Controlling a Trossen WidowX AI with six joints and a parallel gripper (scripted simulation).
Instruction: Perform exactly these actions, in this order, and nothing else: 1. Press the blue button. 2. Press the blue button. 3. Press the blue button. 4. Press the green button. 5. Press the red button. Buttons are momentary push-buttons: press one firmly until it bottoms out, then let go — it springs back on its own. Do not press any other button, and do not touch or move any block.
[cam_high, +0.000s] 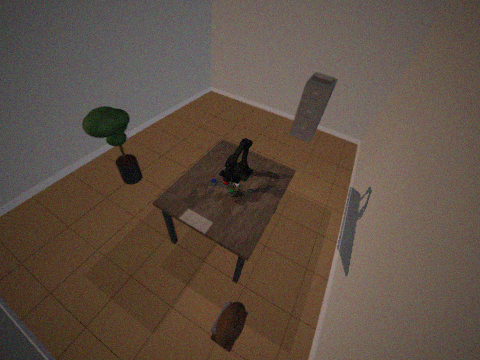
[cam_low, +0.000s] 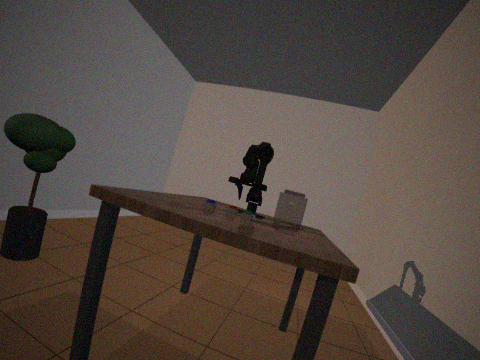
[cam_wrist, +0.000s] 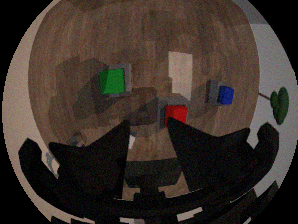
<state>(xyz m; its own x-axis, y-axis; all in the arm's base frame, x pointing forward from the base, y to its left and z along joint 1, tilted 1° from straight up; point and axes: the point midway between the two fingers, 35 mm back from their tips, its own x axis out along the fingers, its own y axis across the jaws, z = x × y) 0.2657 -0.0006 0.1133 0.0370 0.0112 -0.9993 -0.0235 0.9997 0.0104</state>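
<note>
The green button sits on a grey base, upper left in the wrist view. The red button is just beyond the right fingertip in that view, its near edge close to the finger. The blue button stands on its grey base at the right. My gripper is partly open, with nothing between its fingers. It hangs above the table near the red button; no button looks pressed.
A small white block lies near the red and green buttons; a pale piece of it shows between the fingers in the wrist view. A light flat sheet lies near the table's edge. A plant and a grey cabinet stand off the table.
</note>
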